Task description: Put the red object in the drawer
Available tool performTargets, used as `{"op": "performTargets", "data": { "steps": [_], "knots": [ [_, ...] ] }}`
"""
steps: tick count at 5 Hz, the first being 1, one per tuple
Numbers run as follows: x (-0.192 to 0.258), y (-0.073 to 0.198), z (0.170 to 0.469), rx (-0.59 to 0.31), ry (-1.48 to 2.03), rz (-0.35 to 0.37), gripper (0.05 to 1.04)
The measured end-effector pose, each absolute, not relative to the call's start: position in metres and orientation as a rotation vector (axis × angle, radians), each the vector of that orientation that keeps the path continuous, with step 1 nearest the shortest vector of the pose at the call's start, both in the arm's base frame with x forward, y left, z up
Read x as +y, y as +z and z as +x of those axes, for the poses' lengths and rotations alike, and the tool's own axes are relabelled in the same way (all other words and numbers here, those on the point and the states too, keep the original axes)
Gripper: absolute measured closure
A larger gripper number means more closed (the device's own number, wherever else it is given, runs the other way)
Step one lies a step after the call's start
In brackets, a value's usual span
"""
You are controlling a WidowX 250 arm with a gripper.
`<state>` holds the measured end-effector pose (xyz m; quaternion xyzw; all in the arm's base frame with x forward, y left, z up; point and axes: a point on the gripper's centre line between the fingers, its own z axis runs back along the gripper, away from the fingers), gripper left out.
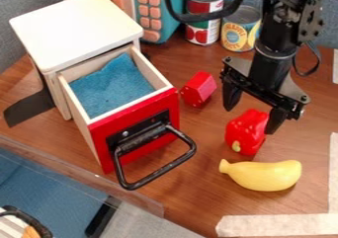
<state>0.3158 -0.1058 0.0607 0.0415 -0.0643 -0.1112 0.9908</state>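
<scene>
Gripper (pixel 252 115), black and two-fingered, hangs with its fingers apart at the glossy red toy bell pepper (pixel 244 133), which lies on the brown wooden desk (pixel 198 202) near a yellow plastic banana (pixel 265 176). A red faceted block (pixel 198 88) lies beside the open red-fronted wooden drawer (pixel 102 136), lined in blue.

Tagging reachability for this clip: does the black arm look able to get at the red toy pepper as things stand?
Probably yes: the open claw hangs by the far end of the red pepper, and nothing lies on top of it. The yellow banana in front looks out of the way.
</scene>
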Motion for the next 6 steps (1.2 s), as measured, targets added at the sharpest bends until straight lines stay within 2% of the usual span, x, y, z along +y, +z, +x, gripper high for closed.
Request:
{"op": "performTargets", "data": {
  "steps": [3,4,5,6],
  "knots": [
    [-0.1,0.036,0.32,-0.096,-0.202,0.093,0.083],
    [-0.094,0.026,0.316,-0.07,-0.173,0.083,0.116],
    [-0.092,0.022,0.313,-0.065,-0.156,0.064,0.201],
    [-0.09,0.024,0.307,-0.063,-0.147,0.063,0.201]
  ]
}}
